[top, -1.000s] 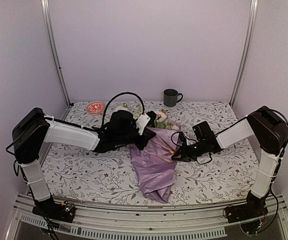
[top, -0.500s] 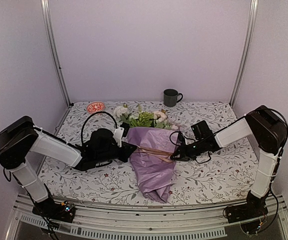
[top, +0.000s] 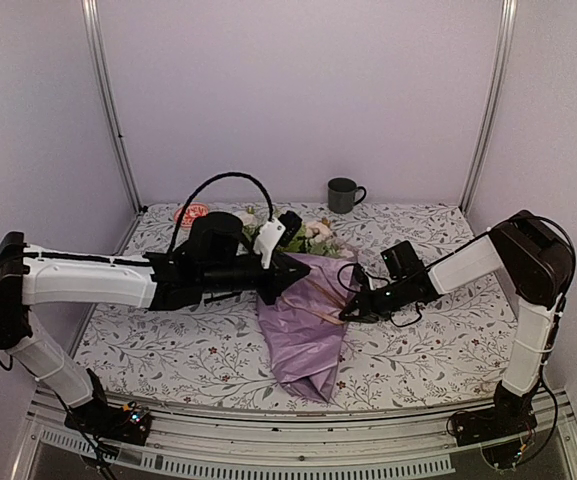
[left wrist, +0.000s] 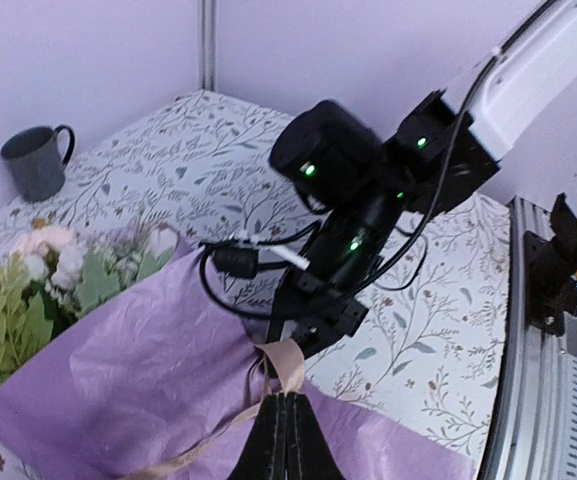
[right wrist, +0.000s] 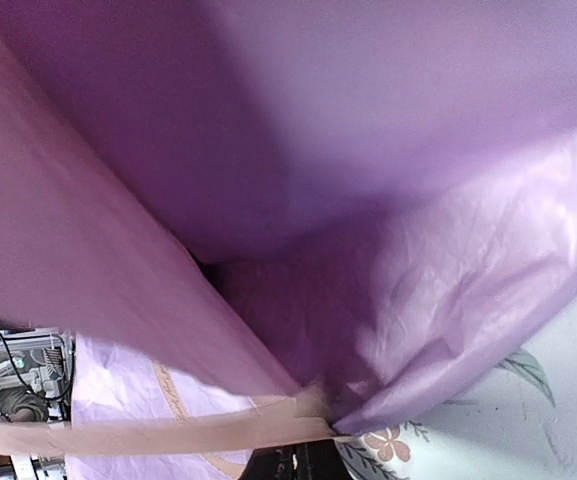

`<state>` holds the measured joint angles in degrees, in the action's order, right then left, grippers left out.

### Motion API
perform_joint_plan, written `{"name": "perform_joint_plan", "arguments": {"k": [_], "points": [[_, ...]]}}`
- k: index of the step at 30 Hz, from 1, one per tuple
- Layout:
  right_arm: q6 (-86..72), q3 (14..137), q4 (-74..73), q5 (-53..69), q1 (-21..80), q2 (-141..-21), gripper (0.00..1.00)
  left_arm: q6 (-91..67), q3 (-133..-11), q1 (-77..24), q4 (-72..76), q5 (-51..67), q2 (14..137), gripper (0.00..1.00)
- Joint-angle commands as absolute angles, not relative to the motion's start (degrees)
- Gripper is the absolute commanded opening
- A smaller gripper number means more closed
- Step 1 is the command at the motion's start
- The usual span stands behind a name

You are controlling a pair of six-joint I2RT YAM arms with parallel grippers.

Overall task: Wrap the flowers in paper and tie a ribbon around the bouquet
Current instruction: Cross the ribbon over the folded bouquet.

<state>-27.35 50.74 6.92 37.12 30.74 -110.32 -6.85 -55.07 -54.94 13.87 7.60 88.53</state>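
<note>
The bouquet lies on the cloth: lilac paper (top: 303, 335) wrapped as a cone around the flowers (top: 313, 232), whose pink, white and green heads stick out at the far end. A beige ribbon (left wrist: 284, 362) crosses the cone's middle. Above the wrap, my left gripper (left wrist: 286, 400) is shut on a loop of this ribbon, and a tail (left wrist: 183, 458) trails to the left. At the cone's right edge my right gripper (top: 348, 312) is shut on the other ribbon end (right wrist: 168, 436), with paper (right wrist: 298, 150) filling its view. The left gripper (top: 302, 272) hovers over the cone's upper left.
A dark grey mug (top: 343, 195) stands at the back of the floral tablecloth (top: 428, 350). A small red-and-white dish (top: 190, 213) sits at the back left, behind the left arm. Purple walls enclose the table on three sides.
The left arm first drew back to the left, pulling the ribbon across the cone. It has now swung right again, over the bouquet's middle. The right gripper has hardly moved.
</note>
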Motion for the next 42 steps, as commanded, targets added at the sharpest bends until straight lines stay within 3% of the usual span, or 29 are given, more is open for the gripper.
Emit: {"name": "perform_joint_plan", "arguments": {"k": [1, 7, 14, 22, 26, 30, 33, 35, 39, 42], "points": [[-26.5, 51.3, 4.5, 35.7, 30.5, -112.2, 0.00, -4.1, -58.7, -55.7, 8.7, 21.3, 88.1, 0.00], [-26.2, 51.9, 4.1, 35.8, 30.5, -112.7, 0.00, -3.5, -57.0, -55.8, 7.7, 24.0, 86.0, 0.00], [-26.0, 52.4, 3.4, 35.9, 30.5, -112.6, 0.00, -8.4, -54.0, -50.4, -4.0, -2.0, 86.8, 0.00], [-25.7, 52.9, 2.8, 36.3, 30.5, -112.9, 0.00, -14.3, -34.7, -51.4, 22.0, 2.7, 76.8, 0.01], [-25.4, 53.5, 2.3, 36.6, 30.5, -112.8, 0.00, -13.6, -34.8, -51.2, 13.5, -10.5, 75.7, 0.02], [-25.2, 54.3, 1.9, 37.5, 30.5, -112.5, 0.00, -13.7, -41.1, -51.3, -2.6, -19.3, 80.9, 0.17], [-25.1, 54.4, 1.8, 38.0, 30.5, -112.1, 0.00, -11.8, -43.1, -52.3, -2.8, -22.9, 82.0, 0.26], [-25.0, 54.5, 1.6, 39.1, 30.5, -111.9, 0.00, -7.8, -43.5, -52.3, 0.8, -20.7, 80.8, 0.38], [-24.7, 55.0, 1.5, 41.2, 30.5, -111.1, 0.00, 13.3, -46.1, -53.8, 9.1, 1.2, 81.8, 0.39], [-24.4, 56.0, 0.3, 42.5, 30.5, -110.6, 0.00, 23.5, -50.9, -53.3, 5.7, 8.3, 88.3, 0.38]]}}
